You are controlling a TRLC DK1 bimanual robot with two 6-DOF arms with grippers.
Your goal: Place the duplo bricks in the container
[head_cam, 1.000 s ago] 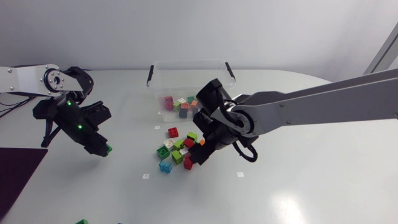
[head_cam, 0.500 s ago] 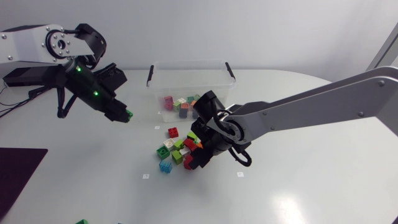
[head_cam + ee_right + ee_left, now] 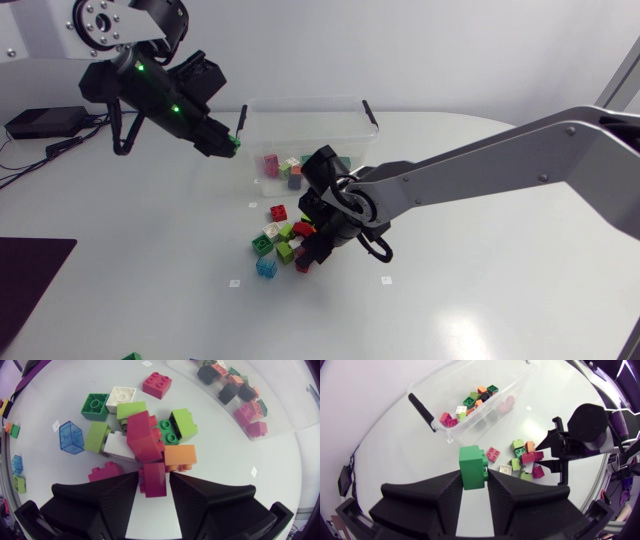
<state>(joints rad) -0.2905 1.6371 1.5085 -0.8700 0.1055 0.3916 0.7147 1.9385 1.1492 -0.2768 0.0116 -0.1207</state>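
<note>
- Head view: the left gripper (image 3: 228, 146) has risen from low over the table (image 3: 470, 300) at the left and now hangs just beside the container's (image 3: 303, 101) left end, by its black handle (image 3: 241, 118).
- It is clamped on a green brick (image 3: 236, 143); in the left wrist view the brick (image 3: 472, 466) stands between the fingers of that gripper (image 3: 474, 479), studs to one side.
- The right gripper (image 3: 308, 256) has pushed further into the pile (image 3: 283, 238) since a second ago; the arm comes in at a steeper angle.
- Right wrist view: the gripper (image 3: 154, 479) is closed on a crimson brick (image 3: 154, 480), which lies on the table at the pile's near edge.
- Container: clear thin-walled plastic, rectangular, several bricks inside.
- Bricks: glossy hard plastic, blocky, round studs on top.
- One blue cube (image 3: 71, 437) is translucent and smooth.
- A red brick (image 3: 156, 384) lies apart, between pile and container.
- Fingers: matte black wedges.
- Table: smooth, pale, slightly glossy.
</note>
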